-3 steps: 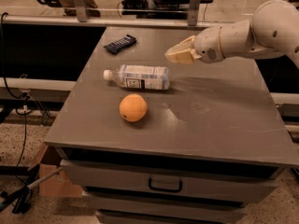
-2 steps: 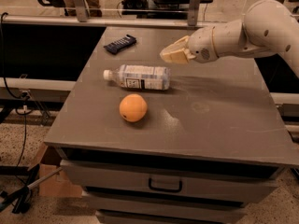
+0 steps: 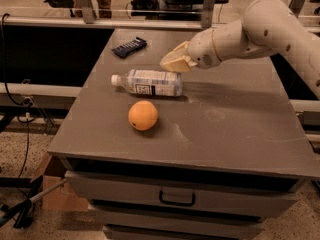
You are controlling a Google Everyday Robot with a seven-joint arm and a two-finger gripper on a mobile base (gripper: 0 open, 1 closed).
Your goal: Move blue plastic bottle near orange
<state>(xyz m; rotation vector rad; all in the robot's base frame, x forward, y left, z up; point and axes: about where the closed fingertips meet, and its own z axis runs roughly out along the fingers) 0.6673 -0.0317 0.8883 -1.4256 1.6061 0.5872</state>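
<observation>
The blue plastic bottle (image 3: 149, 83) lies on its side on the grey cabinet top (image 3: 235, 129), white cap pointing left, pale label facing up. The orange (image 3: 143, 115) sits just in front of it, a short gap away. My gripper (image 3: 172, 61) has cream-coloured fingers and hangs just above the bottle's right end, reaching in from the right on the white arm. It holds nothing.
A dark flat rectangular gadget (image 3: 129, 47) lies at the back left of the top. A metal rail (image 3: 100, 23) runs behind the cabinet. A drawer with a handle (image 3: 177, 200) is below the front edge. Cables and a cardboard box lie on the floor at left.
My gripper has moved left and down, from over the back right of the top to just above the bottle's right end. The bottle and the orange have not moved.
</observation>
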